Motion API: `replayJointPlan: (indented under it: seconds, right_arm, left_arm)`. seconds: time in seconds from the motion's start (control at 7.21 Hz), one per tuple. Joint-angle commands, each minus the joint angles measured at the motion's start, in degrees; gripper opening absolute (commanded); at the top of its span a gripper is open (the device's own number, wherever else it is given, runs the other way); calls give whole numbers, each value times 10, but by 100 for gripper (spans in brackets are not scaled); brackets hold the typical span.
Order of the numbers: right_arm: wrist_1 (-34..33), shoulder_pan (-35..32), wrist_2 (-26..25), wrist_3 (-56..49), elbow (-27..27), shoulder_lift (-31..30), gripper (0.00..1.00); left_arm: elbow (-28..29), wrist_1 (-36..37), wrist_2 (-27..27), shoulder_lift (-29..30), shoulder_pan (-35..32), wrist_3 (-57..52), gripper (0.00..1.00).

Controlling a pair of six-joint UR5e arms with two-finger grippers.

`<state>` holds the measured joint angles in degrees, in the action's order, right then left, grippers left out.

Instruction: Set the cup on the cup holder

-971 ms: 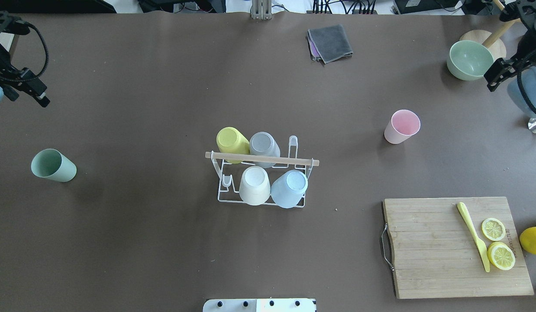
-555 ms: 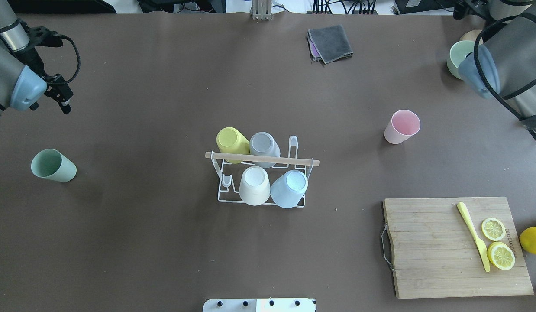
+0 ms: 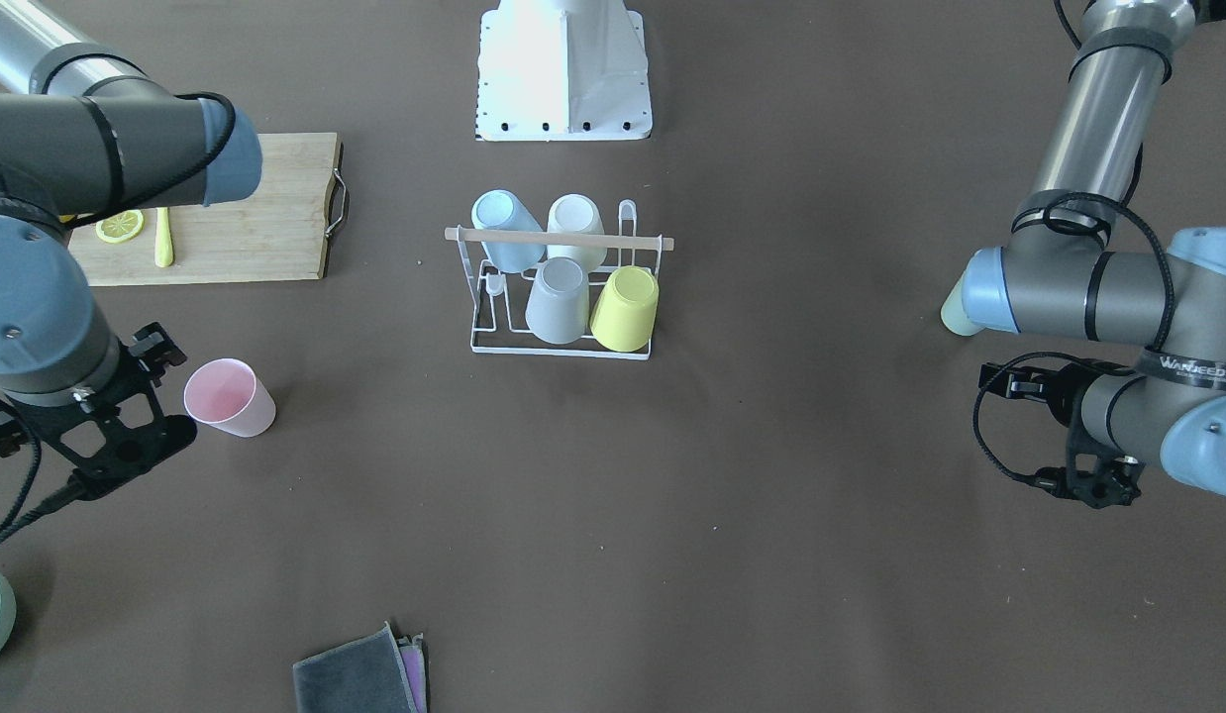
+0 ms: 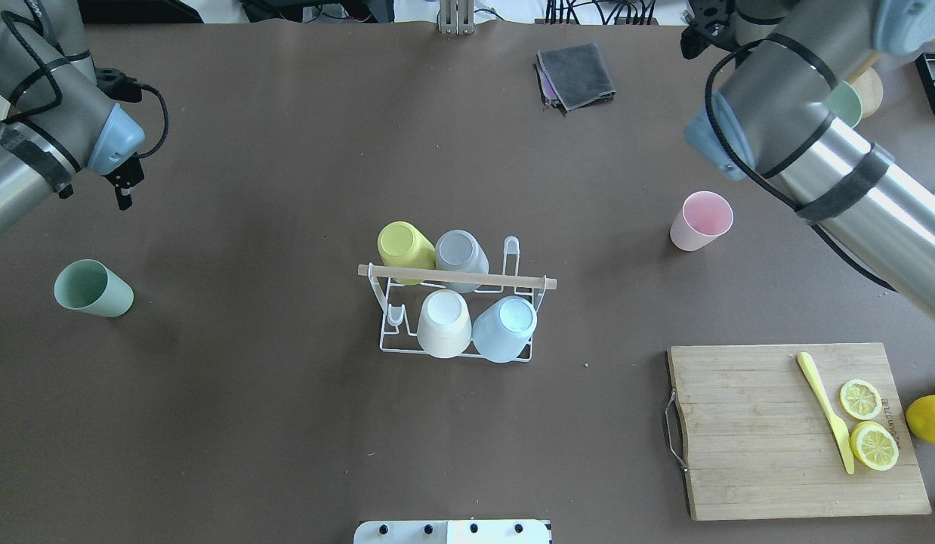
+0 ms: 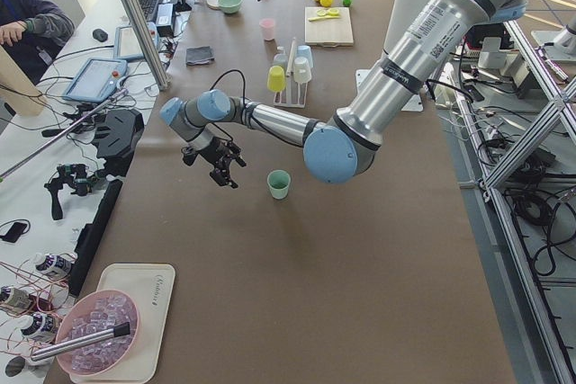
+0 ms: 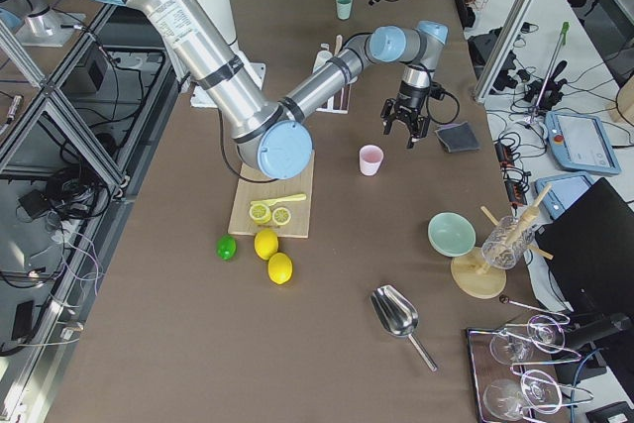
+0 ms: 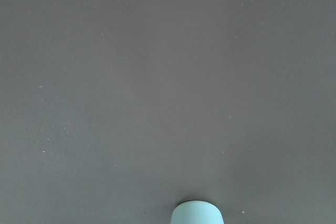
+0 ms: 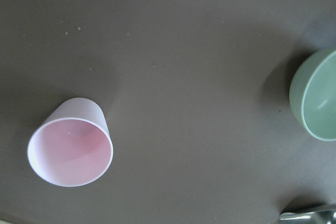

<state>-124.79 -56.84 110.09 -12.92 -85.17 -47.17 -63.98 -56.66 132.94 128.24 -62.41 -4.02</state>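
Nearest us, mid-worktop [image 4: 286,423], stands the cup holder [image 4: 456,277] with four cups [image 4: 445,323] upturned on it. We judge two places free, a left-end prong [image 4: 394,313] and a far-right prong [image 4: 511,253].

Beyond it wait two loose cups, both upright with mouths up: the green cup [image 4: 94,288] far out on our left and the pink cup [image 4: 702,221] on our right. The step in hand, as we read it, is the reach for one of them. To do it well we come down with one finger inside the wall and one outside, near the rim and square to the cup. That way it neither tips nor skates, and it can then be turned over onto a prong.

Farthest out hang the tools. The left tool [image 5: 225,171] is spread and empty above the worktop, just beyond the green cup and not touching it. The right tool [image 6: 401,134] looks likewise spread and empty, near the pink cup, which sits slightly nearer us and toward the centre.
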Motion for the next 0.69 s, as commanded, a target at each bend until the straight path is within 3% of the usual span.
replayJointPlan:
  seconds: [0.0,0.28,0.56]
  right_arm:
    - [-7,38,-30,-103,80,56,100]
    - [-11,65,-41,-181,127,58,100]
    - [-47,82,-42,-184,134,87,100]
  left_arm:
    - [54,23,0,13,18,-44,98]
    - [89,36,29,18,30,-55,98]
    - [101,66,55,29,36,-60,98]
